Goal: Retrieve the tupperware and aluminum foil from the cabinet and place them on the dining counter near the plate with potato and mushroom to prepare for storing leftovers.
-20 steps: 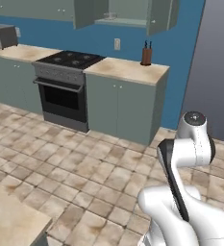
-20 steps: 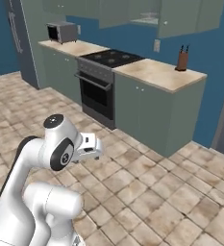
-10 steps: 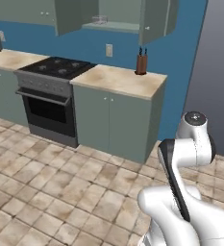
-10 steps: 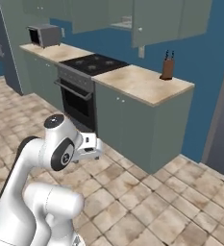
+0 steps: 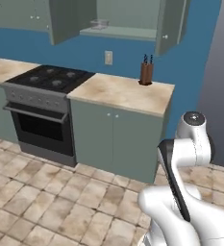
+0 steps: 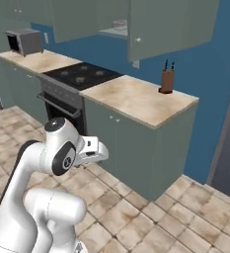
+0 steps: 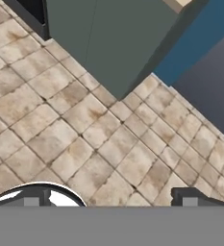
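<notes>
Tupperware sits on the cabinet shelf, high above the counter to the right of the stove, with both doors swung wide; in the right base view it shows as a small pale tub at the shelf's front edge. I cannot make out the foil from here; it may lie farther back on the shelf or be hidden by a door.

The claw is released and holds nothing, its two tips spread wide and aimed down at the tiled floor. The arm is folded close over the base, the hand low and well apart from the cabinet.

The step in hand is the approach, and it is early in the task. Judging from this, the base should stop squarely before the marbled surface, near enough that the arm can reach up and over it without overextending. The arm then has to unfold upward, and the claw should turn from floor-facing to roughly level with the shelf before going in. Mind the open door on the right and the knife block below; a raised elbow could clip either. Come at the tub from the front and take it across its narrow width.
</notes>
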